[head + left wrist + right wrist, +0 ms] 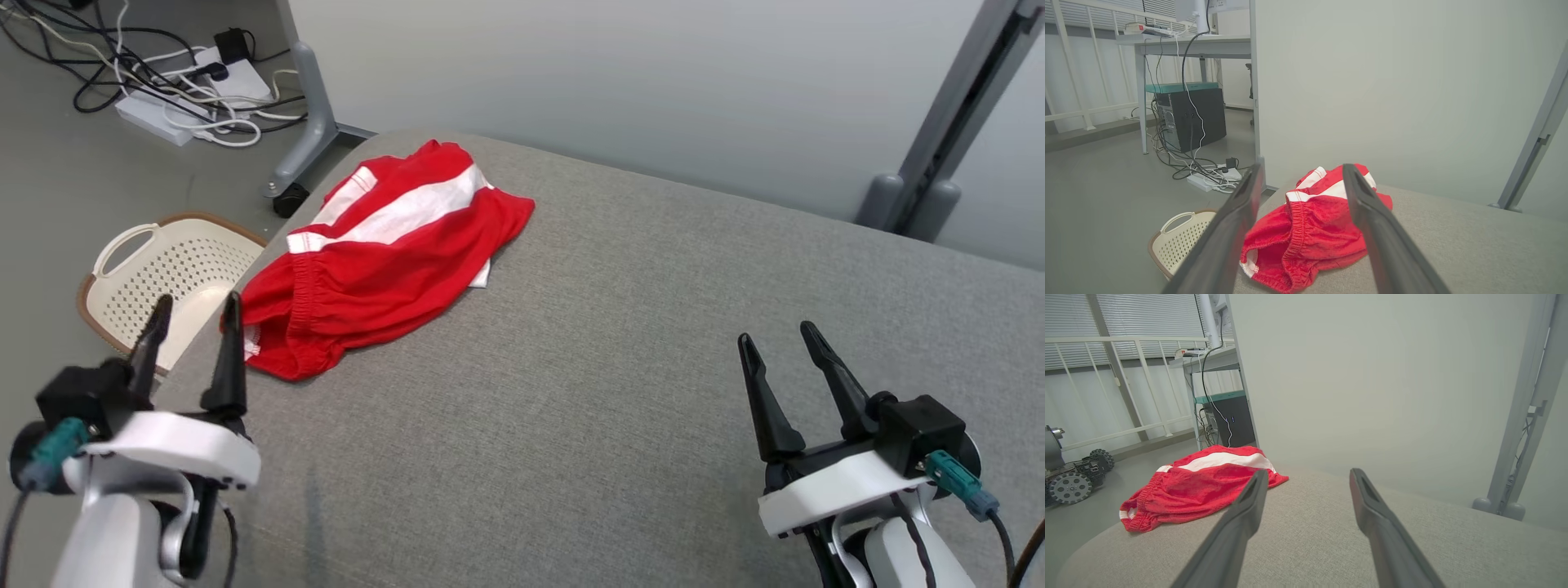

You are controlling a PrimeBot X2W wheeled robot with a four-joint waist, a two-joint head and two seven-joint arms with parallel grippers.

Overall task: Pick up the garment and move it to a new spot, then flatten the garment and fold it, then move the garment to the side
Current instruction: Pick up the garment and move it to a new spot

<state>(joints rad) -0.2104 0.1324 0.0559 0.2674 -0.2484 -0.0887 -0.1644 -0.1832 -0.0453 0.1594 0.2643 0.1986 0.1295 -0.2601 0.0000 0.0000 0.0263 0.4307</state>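
Observation:
The garment (384, 261) is a pair of red shorts with white stripes, lying crumpled at the far left corner of the grey padded table (620, 376). Its elastic waistband faces me in the left wrist view, garment (1306, 228). My left gripper (196, 314) hovers open just short of the garment's near edge, over the table's left rim, holding nothing. My right gripper (780, 339) is open over the table's near right side, far from the cloth. In the right wrist view the garment (1200, 482) lies ahead to the left.
A cream perforated basket (163, 278) sits on the floor left of the table. Behind it lie power strips and cables (188, 90) by a grey partition foot (306, 139). A wheeled robot base (1069, 482) stands on the floor. A grey post (947, 122) rises at back right.

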